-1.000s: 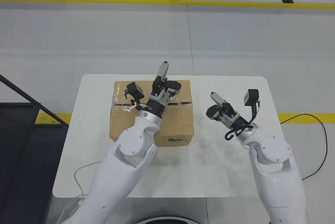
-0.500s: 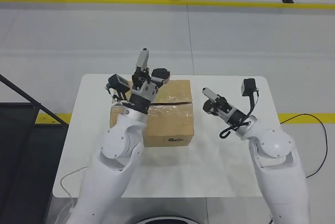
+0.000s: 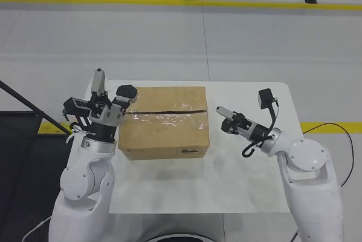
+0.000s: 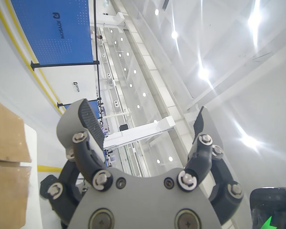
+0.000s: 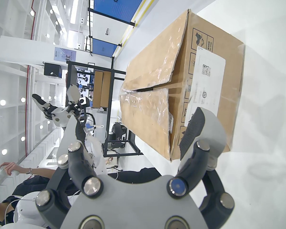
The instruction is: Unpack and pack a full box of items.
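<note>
A: Where was the box (image 3: pixel 164 123)?
B: On the table (image 3: pixel 241 175), flaps folded down, with a slight gap at the taped seam.
A: And the grippers?
B: The left gripper (image 4: pixel 143 120) was spread and empty near the box's left end, pointing up. The right gripper (image 5: pixel 135 110) was spread and empty just beside its right end.

— L arm?
— Elbow bent at my side, wrist tipped back. My left gripper (image 3: pixel 111 88) (image 4: pixel 143 110) points upward, fingers wide apart, nothing btwn them.
— R arm?
— Forearm stretched inward twd the middle, approx level. My right gripper (image 3: pixel 222 119) (image 5: pixel 135 103) is spread too, nothing held.
— The two close?
— No, well apart, one each side.
</note>
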Robot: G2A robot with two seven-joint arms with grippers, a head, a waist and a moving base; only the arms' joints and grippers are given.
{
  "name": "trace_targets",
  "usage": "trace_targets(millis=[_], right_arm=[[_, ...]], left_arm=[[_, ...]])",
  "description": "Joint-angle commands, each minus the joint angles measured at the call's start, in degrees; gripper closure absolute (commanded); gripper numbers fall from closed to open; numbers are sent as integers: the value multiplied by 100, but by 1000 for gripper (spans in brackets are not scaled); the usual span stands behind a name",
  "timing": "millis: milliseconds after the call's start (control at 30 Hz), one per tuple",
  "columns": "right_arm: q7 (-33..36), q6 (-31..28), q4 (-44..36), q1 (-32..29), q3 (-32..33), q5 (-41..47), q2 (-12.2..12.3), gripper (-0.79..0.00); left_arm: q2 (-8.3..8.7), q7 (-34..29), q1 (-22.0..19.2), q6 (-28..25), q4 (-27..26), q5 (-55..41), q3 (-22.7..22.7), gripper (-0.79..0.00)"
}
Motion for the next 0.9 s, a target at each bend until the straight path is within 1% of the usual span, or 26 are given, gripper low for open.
trace_targets(millis=[0,133,233,300,400,500,600,633,700,767,833,867], right_arm=[[-56,-47,-8,-55,-53,84,-6,-785],[155,194,89,1,-165,109,17,-785],[378,309,196,109,-215,102,44,-785],[473,320,277,178,-284,71,56,-733],[503,377,412,280,-411,-8,66,-613],[500,395,526,366,-511,-58,75,-560],[470,427,617,439,-566,-91,86,-471],[463,428,631,452,-577,-79,89,-453],[449,449,652,477,-591,-124,102,-382],[457,468,639,486,-586,-116,114,-363],[464,485,612,474,-559,-117,131,-320],[466,502,595,466,-543,-115,140,-317]], left_arm=[[25,-115,323,-73,-60,101,-172,-785],[49,-222,773,-225,-180,13,-430,-785],[61,-282,986,-311,-242,-79,-581,-785],[66,-293,1064,-339,-260,-132,-644,-785],[72,-312,1117,-354,-260,-205,-689,-785],[78,-328,1132,-343,-258,-224,-702,-785],[83,-335,1135,-337,-251,-238,-701,-785],[85,-340,1134,-339,-247,-236,-697,-785],[88,-338,1133,-332,-241,-227,-696,-785],[91,-334,1133,-332,-240,-227,-694,-785],[94,-329,1132,-333,-225,-227,-699,-785],[96,-327,1130,-333,-220,-227,-701,-785]])
